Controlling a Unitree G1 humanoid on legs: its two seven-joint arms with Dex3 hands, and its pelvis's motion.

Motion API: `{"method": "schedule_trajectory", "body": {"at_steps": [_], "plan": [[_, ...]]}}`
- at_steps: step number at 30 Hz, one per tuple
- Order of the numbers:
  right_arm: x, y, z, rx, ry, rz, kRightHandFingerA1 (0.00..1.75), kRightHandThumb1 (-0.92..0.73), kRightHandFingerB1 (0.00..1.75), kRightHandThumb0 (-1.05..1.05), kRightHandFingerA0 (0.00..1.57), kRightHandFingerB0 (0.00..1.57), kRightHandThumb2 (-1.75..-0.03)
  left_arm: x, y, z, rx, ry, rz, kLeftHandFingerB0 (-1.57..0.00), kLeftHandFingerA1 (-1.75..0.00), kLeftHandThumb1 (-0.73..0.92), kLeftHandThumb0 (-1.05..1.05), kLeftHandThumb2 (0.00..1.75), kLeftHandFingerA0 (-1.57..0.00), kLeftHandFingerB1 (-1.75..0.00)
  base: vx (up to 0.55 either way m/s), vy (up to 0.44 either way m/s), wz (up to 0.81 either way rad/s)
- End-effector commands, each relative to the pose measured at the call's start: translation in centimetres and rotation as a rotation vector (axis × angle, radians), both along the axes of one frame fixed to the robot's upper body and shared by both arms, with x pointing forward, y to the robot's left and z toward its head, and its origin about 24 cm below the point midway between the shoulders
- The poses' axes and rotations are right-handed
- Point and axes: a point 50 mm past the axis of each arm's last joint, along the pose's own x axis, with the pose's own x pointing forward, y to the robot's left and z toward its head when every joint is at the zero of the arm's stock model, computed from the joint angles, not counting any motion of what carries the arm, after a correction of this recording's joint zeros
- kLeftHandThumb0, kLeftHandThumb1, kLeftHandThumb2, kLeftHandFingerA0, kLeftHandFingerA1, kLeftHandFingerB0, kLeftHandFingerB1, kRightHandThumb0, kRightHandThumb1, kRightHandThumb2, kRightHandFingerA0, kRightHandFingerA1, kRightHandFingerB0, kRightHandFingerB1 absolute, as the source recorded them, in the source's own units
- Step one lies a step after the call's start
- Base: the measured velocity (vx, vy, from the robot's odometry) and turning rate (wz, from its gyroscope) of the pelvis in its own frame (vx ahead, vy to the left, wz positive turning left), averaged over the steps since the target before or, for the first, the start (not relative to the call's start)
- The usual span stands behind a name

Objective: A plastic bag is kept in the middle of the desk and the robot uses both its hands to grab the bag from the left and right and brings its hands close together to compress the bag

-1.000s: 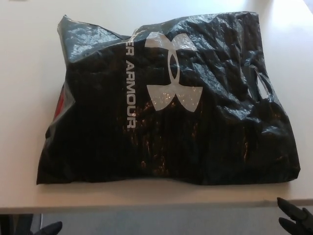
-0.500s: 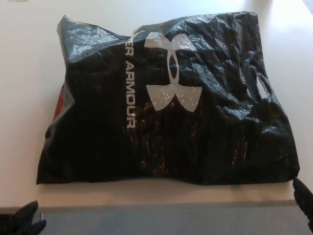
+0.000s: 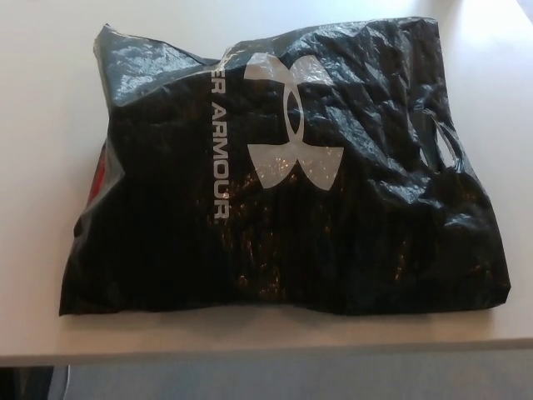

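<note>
One black plastic bag (image 3: 333,208) lies flat on the pale counter (image 3: 42,167), filling most of the middle of the view and reaching close to the near edge. Its surface is crinkled and glossy, catching light along the far left corner and across the right side. One large white logo (image 3: 285,121) sits on the upper middle of the bag, and one line of white lettering (image 3: 220,150) runs beside it on the left, reading from far to near; only part of the wording shows. One handle cut-out (image 3: 445,150) opens at the bag's right edge, with the counter visible through it. A single sliver of red (image 3: 98,177) peeks out at the bag's left edge. The bag's near edge lies roughly parallel to the counter's near edge, with a narrow strip of bare counter between them. Below that edge a grey floor (image 3: 291,379) shows. Neither of the robot's two hands appears anywhere in the view, so whether their fingers are spread or closed cannot be told, and nothing touches the bag.
</note>
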Motion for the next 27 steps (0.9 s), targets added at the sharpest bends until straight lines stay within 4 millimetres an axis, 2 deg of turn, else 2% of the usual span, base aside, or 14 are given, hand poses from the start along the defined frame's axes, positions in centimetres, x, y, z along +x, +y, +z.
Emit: {"method": "schedule_trajectory", "body": {"at_steps": [1,2,3,4,5,13,14,16,18,19,24,25,26,27], "plan": [[4.2,-2.0,4.1,-0.028,0.008,-0.195,0.0,-0.71,0.0,-0.96,0.0,0.0,-0.62,3.8,1.8,4.7,0.024,-0.054,0.18,-0.06,-0.25,0.76,-0.94,1.2,-0.04,-0.21,0.0,0.0,0.0],[5.0,-2.3,4.8,-0.022,0.002,-0.199,0.0,-0.7,0.0,-0.96,0.0,0.0,-0.62,4.7,1.8,5.4,0.044,-0.065,0.215,-0.11,-0.22,0.79,-0.93,1.22,-0.02,-0.22,0.0,0.0,0.0],[5.3,-2.3,5.1,-0.017,0.005,-0.198,0.0,-0.69,0.0,-0.96,0.0,0.0,-0.62,5.0,1.9,5.5,0.04,-0.061,0.22,-0.03,-0.36,0.92,-0.94,0.77,0.0,-0.3,0.0,0.0,0.0],[5.6,-2.4,5.3,-0.011,0.009,-0.195,0.0,-0.69,0.0,-0.96,0.0,0.0,-0.62,5.4,1.9,5.7,0.03,-0.053,0.221,-0.03,-0.36,0.92,-0.94,0.77,0.0,-0.3,0.0,0.0,0.0],[6.1,-2.4,5.7,0.004,0.027,-0.185,0.0,-0.69,0.0,-0.98,0.0,0.0,-0.63,6.1,2.0,5.8,0.018,-0.021,0.243,-0.07,-0.15,0.77,-0.94,1.22,-0.01,-0.19,0.0,0.0,0.0],[10.4,-2.6,7.7,0.042,0.112,-0.276,0.0,-0.76,0.0,-1.02,0.0,0.0,-0.63,11.5,3.4,5.1,-0.088,0.205,0.368,-0.12,-0.19,0.81,-0.96,1.23,-0.02,-0.19,0.0,0.0,0.0],[10.9,-2.6,7.7,0.047,0.119,-0.285,0.09,-0.63,0.0,-1.01,0.0,0.0,-1.02,12.0,3.6,4.7,-0.117,0.234,0.362,-0.12,-0.17,0.85,-1.0,1.24,-0.02,-0.17,0.0,0.0,0.0],[11.6,-2.7,7.5,0.049,0.133,-0.309,0.08,-0.65,0.0,-1.05,0.0,0.0,-1.04,13.0,3.7,4.0,-0.168,0.279,0.343,-0.07,-0.21,0.85,-1.0,1.24,0.0,-0.2,0.0,0.0,0.0],[12.9,-2.8,7.2,0.097,0.205,-0.32,0.05,-0.61,0.0,-1.03,0.0,0.0,-1.04,14.6,4.0,2.6,-0.281,0.384,0.335,-0.13,-0.16,0.83,-1.0,1.24,-0.04,-0.22,0.0,0.0,0.0],[13.3,-2.9,7.1,0.108,0.223,-0.321,0.0,-0.78,0.0,-1.05,0.0,0.0,-0.62,15.0,4.0,2.1,-0.308,0.405,0.332,-0.13,-0.19,0.82,-0.96,1.23,-0.02,-0.24,0.0,0.0,0.0],[15.5,-4.5,4.5,0.148,0.332,-0.384,0.05,-0.65,0.0,-1.03,0.0,0.0,-1.02,16.8,3.3,-3.1,-0.388,0.588,0.313,-0.11,-0.22,0.85,-0.92,1.25,-0.03,-0.21,0.0,0.0,0.0],[16.1,-5.1,3.4,0.16,0.386,-0.403,0.07,-0.64,0.0,-1.02,0.0,0.0,-1.02,17.0,3.1,-4.2,-0.433,0.605,0.292,-0.1,-0.28,0.92,-0.92,0.8,-0.01,-0.26,0.0,0.0,0.0],[16.4,-5.4,2.7,0.172,0.407,-0.418,0.09,-0.64,0.0,-1.01,0.0,0.0,-1.02,17.2,2.8,-4.9,-0.405,0.63,0.308,-0.04,-0.3,0.8,-0.84,1.2,-0.03,-0.26,0.0,0.0,0.0],[16.6,-5.6,2.1,0.175,0.435,-0.436,0.1,-0.65,0.0,-1.03,0.0,0.0,-1.04,17.3,2.6,-5.6,-0.41,0.655,0.304,-0.08,-0.27,0.92,-0.89,0.81,-0.04,-0.26,0.0,0.0,0.0]]}}
